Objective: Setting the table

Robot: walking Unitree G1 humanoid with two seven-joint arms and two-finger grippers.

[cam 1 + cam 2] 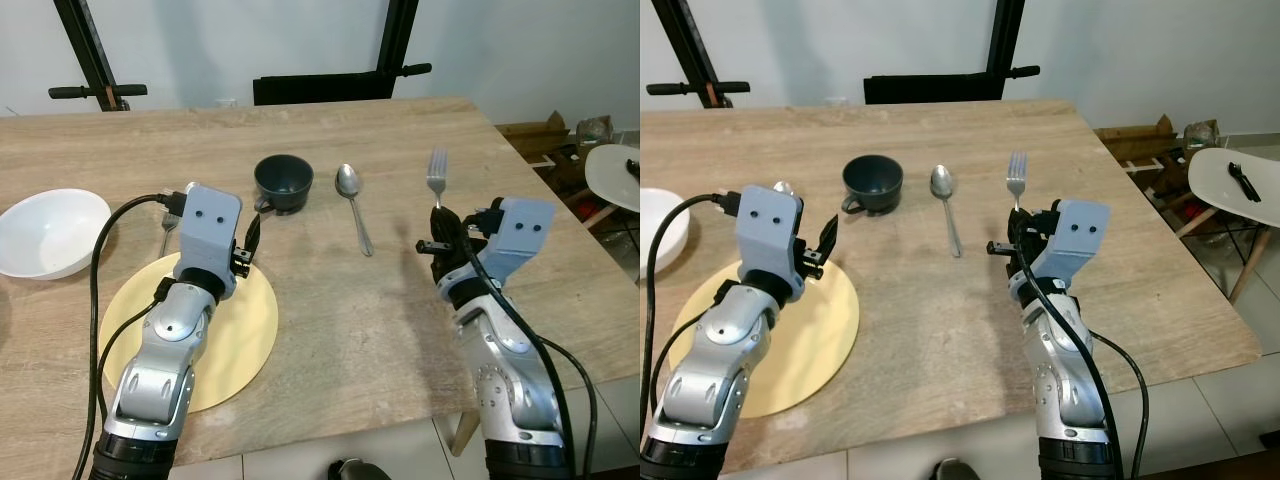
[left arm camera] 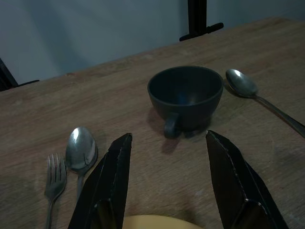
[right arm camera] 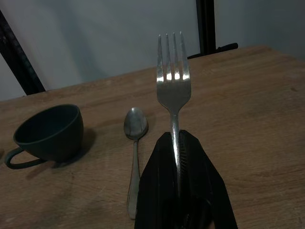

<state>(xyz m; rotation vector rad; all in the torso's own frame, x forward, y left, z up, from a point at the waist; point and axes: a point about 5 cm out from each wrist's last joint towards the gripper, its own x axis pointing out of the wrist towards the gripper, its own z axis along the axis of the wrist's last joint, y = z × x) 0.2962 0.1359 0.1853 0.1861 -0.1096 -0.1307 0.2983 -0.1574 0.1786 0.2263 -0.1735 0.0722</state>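
Right wrist view | fork [image 3: 173,86] handle pinched between closed fingers [image 3: 195,191], tines protruding

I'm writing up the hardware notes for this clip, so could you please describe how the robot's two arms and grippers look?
Both arms are silver metal with rounded joint housings and black collars near the base. Each wrist carries a boxy light-blue housing with two small dark dots. Black cables loop along each arm. The left gripper and right gripper each have two long, tapering black fingers.

Fork [image 3: 174,90] handle hidden inside right claw [image 3: 180,157]; white bowl [image 1: 660,235] cut by edge.
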